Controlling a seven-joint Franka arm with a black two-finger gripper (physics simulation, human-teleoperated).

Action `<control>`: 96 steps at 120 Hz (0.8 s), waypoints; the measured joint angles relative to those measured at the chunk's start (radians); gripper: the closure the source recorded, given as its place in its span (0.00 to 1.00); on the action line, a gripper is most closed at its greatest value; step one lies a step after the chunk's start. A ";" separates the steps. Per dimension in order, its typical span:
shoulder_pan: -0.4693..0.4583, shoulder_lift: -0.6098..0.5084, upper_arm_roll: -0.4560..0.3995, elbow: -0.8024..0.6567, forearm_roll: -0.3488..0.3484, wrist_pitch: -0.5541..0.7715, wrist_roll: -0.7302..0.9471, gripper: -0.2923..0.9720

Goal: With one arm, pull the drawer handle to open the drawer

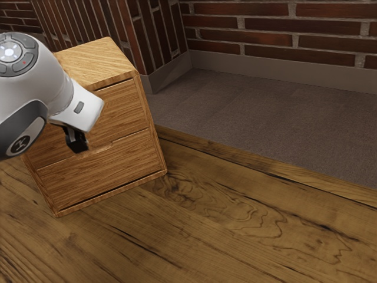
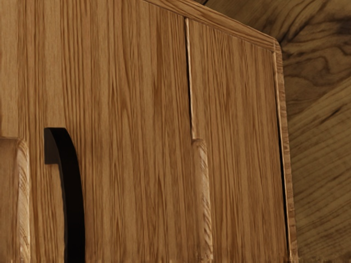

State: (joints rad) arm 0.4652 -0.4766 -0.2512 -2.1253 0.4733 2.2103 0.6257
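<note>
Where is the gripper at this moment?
The gripper is at the exterior view's left, in front of the wooden cabinet, near the seam between the upper drawer and the lower drawer.

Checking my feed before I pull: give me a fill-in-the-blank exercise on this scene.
1. The cabinet has ___ drawers, one above the other.
2. The tool sits at the seam between the upper drawer and the ___ one.
3. The cabinet stands on a ___ table.
4. The wall behind is built of ___.
Missing words: two; lower; wooden; brick.
</note>
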 joint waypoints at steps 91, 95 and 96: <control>0.003 0.105 0.066 0.042 0.005 0.040 0.084 0.23; 0.003 0.105 0.066 0.038 0.005 0.039 0.086 0.23; 0.003 0.105 0.066 0.037 0.005 0.039 0.086 0.23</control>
State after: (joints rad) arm 0.4679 -0.3716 -0.1856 -2.0886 0.4786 2.2492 0.7117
